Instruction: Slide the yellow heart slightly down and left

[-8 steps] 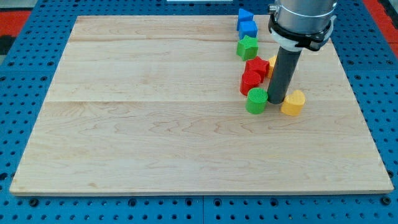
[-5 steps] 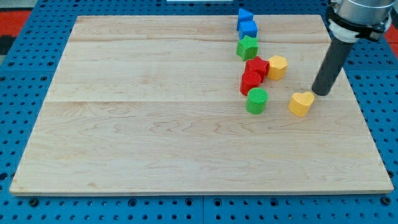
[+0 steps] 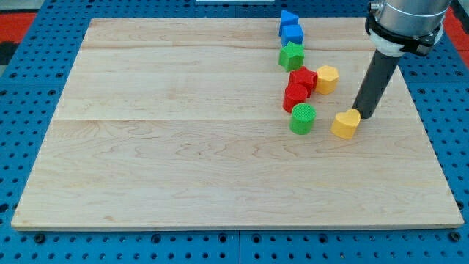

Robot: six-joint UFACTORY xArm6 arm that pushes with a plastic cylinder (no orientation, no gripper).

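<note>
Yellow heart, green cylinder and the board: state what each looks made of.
Yellow heart: probably plastic; solid, uniform matte colour.
Green cylinder: likely printed plastic; fine ridges on top.
Board: pale wood; visible grain and plank seams.
My tip sits at the heart's upper right.

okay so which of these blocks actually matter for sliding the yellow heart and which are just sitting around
Matter: yellow heart; my tip, at the heart's upper right edge.

Sitting around: green cylinder, two red blocks, yellow block, green star, two blue blocks.
</note>
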